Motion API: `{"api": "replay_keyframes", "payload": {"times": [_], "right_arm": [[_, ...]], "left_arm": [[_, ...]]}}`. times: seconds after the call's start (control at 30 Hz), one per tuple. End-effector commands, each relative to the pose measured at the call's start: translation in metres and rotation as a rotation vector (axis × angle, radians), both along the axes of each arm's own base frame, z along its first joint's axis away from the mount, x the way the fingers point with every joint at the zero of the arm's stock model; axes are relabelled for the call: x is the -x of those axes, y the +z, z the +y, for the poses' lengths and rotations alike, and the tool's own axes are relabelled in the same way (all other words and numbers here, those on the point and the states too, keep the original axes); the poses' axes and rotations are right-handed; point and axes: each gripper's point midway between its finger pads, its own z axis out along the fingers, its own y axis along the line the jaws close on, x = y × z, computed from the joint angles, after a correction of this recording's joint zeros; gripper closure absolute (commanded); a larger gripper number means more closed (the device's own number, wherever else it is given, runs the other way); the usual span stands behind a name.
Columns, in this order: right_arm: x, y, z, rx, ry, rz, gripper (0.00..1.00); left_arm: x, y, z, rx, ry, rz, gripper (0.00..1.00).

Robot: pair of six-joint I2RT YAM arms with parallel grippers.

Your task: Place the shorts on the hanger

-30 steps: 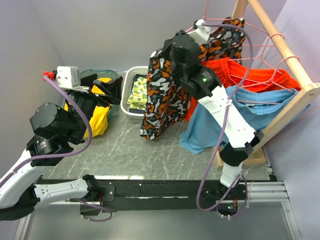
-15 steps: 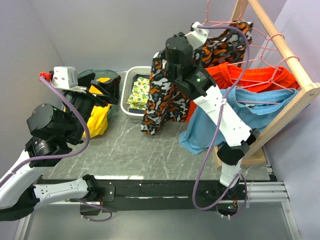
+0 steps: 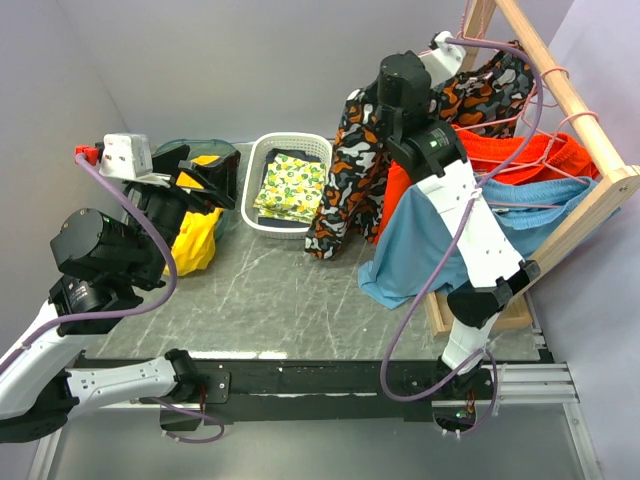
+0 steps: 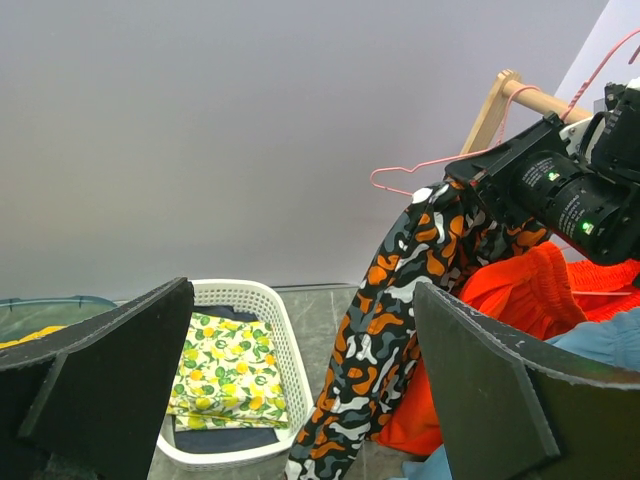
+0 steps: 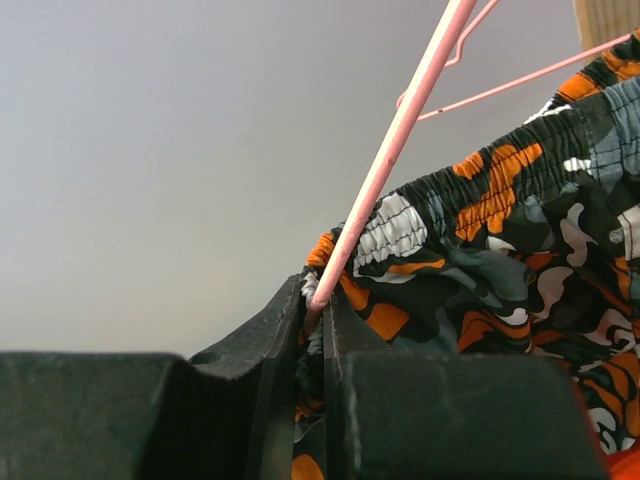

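The camouflage shorts (image 3: 350,180) hang from a pink wire hanger (image 5: 400,140) and drape down over the table, next to the wooden rack. They also show in the left wrist view (image 4: 400,300). My right gripper (image 5: 312,300) is shut on the hanger's wire, with the shorts' waistband (image 5: 480,200) pinched beside it. It sits high near the rack's far end (image 3: 440,50). My left gripper (image 3: 205,175) is open and empty over the left of the table, facing the shorts.
A white basket (image 3: 262,165) holds folded lemon-print cloth (image 3: 285,185). A yellow garment (image 3: 195,240) lies in a bin at left. Orange shorts (image 3: 510,155) and light-blue shorts (image 3: 440,250) hang on the wooden rack (image 3: 585,120).
My right arm has carried the hanger and camouflage shorts to the right toward the rack. The left arm has barely moved.
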Motion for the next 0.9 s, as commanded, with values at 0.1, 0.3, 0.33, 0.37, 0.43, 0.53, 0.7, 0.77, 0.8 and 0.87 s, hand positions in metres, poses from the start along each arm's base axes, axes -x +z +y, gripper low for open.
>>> {"api": "replay_keyframes", "payload": {"times": [0.1,0.3,0.33,0.37,0.43,0.53,0.7,0.77,0.8,0.87], "right_arm": [[0.003,0.026,-0.027,-0.071,0.013,-0.053,1.00],[-0.009,0.017,-0.041,-0.083,-0.023,-0.031,1.00],[-0.010,0.017,-0.046,-0.089,-0.042,-0.032,1.00],[-0.013,0.013,-0.049,-0.089,-0.053,-0.025,1.00],[-0.014,0.011,-0.057,-0.103,-0.079,-0.024,1.00],[-0.018,0.006,-0.067,-0.109,-0.105,-0.014,1.00],[-0.027,-0.003,-0.080,-0.109,-0.136,0.008,1.00],[-0.029,-0.004,-0.083,-0.104,-0.147,0.009,1.00],[-0.030,-0.005,-0.084,-0.094,-0.154,0.012,1.00],[-0.030,-0.004,-0.087,-0.093,-0.169,0.008,1.00]], "left_arm": [[0.004,0.011,0.002,0.022,-0.012,-0.031,0.03],[0.004,0.011,0.002,0.013,-0.010,-0.031,0.03],[0.004,0.011,0.002,0.013,-0.012,-0.031,0.04],[0.004,0.012,0.002,0.014,-0.012,-0.032,0.04],[0.004,0.013,0.002,0.012,-0.011,-0.033,0.04],[0.004,0.014,0.004,0.010,-0.009,-0.037,0.03],[0.003,0.012,0.002,0.004,-0.010,-0.037,0.03],[0.003,0.011,0.000,0.000,-0.010,-0.037,0.03],[0.002,0.011,0.000,-0.002,-0.010,-0.038,0.04],[0.002,0.011,0.000,-0.002,-0.009,-0.039,0.04]]}}
